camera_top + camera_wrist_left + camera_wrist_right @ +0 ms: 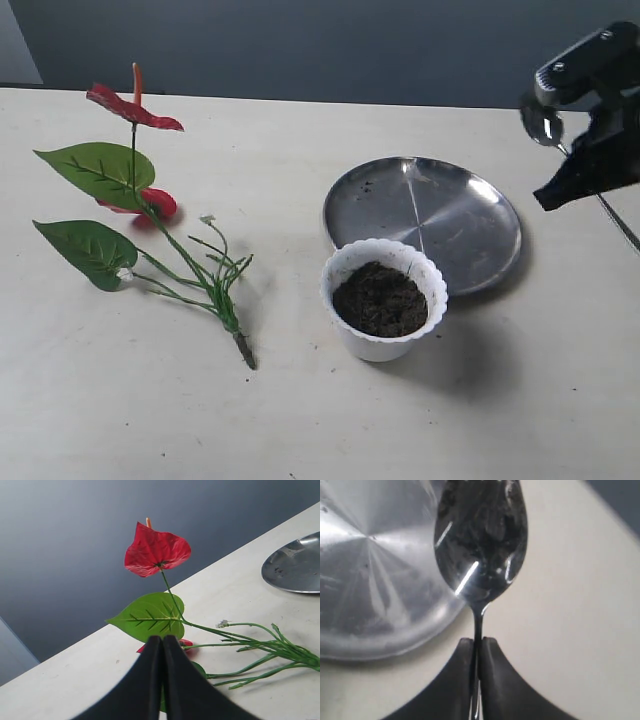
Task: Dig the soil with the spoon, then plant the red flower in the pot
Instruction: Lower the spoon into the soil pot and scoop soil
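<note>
Two grippers are showing. The right gripper [478,647] is pinching the handle of the spoon [481,540] and holding it in the air beside the steel plate [470,215]. The left gripper [161,642] is pressed together with nothing between its fingers. The red flower [135,110] is lying on the table [300,430], left of the pot [345,270], which is touching the plate's near rim and holding the soil [380,298].
</note>
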`<action>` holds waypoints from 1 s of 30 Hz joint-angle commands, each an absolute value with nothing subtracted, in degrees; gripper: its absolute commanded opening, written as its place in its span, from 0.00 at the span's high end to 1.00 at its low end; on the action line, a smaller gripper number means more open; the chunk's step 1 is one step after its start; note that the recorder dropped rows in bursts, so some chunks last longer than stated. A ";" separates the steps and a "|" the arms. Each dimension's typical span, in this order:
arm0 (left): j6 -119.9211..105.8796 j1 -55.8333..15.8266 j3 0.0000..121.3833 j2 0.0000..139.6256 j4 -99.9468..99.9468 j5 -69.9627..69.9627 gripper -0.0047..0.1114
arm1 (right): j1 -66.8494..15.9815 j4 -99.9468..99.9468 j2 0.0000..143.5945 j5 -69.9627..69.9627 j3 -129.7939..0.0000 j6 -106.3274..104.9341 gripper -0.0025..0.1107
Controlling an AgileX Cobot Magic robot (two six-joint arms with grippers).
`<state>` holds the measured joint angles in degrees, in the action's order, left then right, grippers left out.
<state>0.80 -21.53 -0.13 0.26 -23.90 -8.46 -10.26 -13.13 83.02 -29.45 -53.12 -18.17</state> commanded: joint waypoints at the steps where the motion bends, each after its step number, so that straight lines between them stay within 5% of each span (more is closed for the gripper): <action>1: 1.12 -21.91 0.00 0.00 -23.45 -7.80 0.95 | -19.06 -12.98 84.49 -21.73 -53.33 -50.53 0.98; 11: 1.12 -21.91 0.00 0.00 -23.45 -7.80 0.95 | -41.45 -31.64 89.80 -32.34 -53.33 -43.73 0.98; 30: 1.12 -21.91 0.00 0.00 -23.45 -7.91 0.95 | -46.66 -42.04 94.60 -41.75 -53.33 -29.75 0.98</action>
